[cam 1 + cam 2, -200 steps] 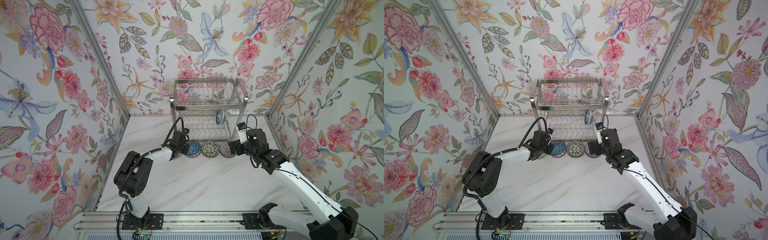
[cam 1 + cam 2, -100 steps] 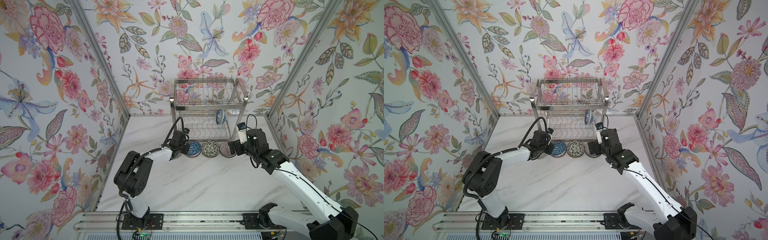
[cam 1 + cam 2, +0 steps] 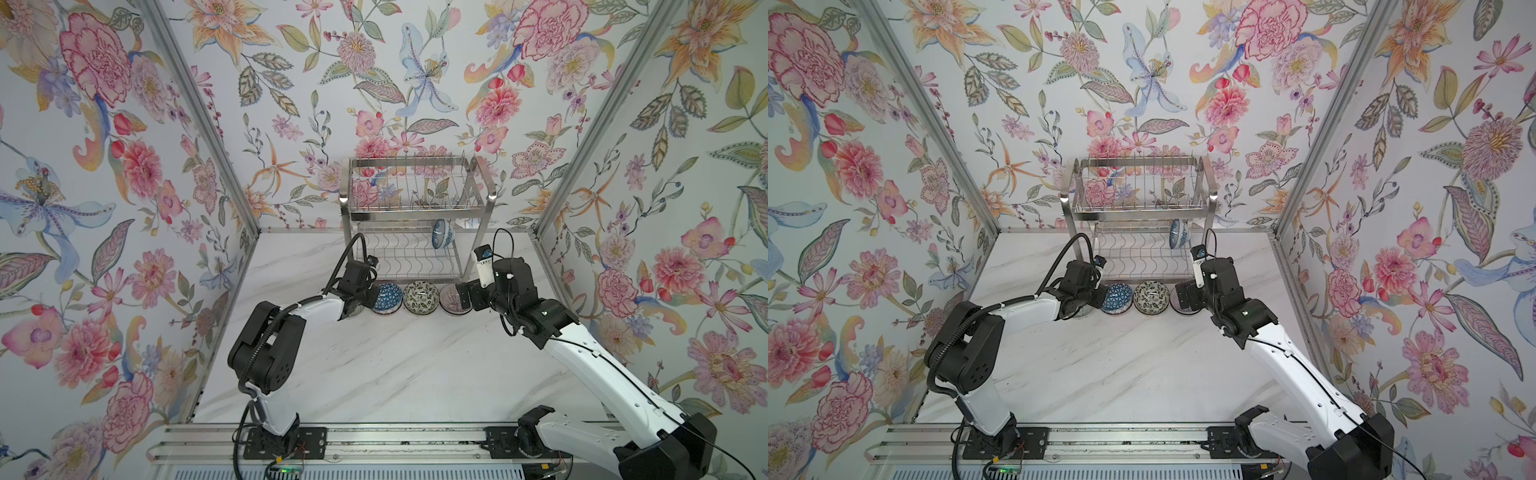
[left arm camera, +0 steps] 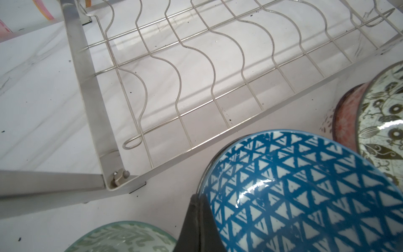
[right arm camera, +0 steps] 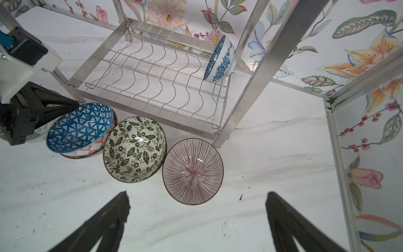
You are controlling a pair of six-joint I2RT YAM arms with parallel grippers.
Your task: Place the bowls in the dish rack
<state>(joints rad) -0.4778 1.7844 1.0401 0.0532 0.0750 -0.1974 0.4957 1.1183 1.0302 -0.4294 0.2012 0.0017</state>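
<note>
One rim pinch from our left gripper (image 5: 70,105) holds the triangle bowl (image 5: 80,127), so we risk it slipping onto the coral bowl (image 5: 85,152) beneath; right gripper (image 5: 197,194) gapes empty.

Two slim robot arms stand on black plates (image 3: 313,441) bolted to a silver rail (image 3: 395,436). The left arm (image 3: 316,308) and right arm (image 3: 590,357) each have glossy white shells between chunky black joints (image 3: 266,353). A ribbed black cable (image 3: 348,255) loops off the left arm, and a thin black wire (image 3: 505,237) off the right. A small white camera block (image 3: 483,266), blue-tipped, sits at the right wrist. The right gripper (image 5: 196,196) has flat black wedge fingers (image 5: 104,222).
</note>
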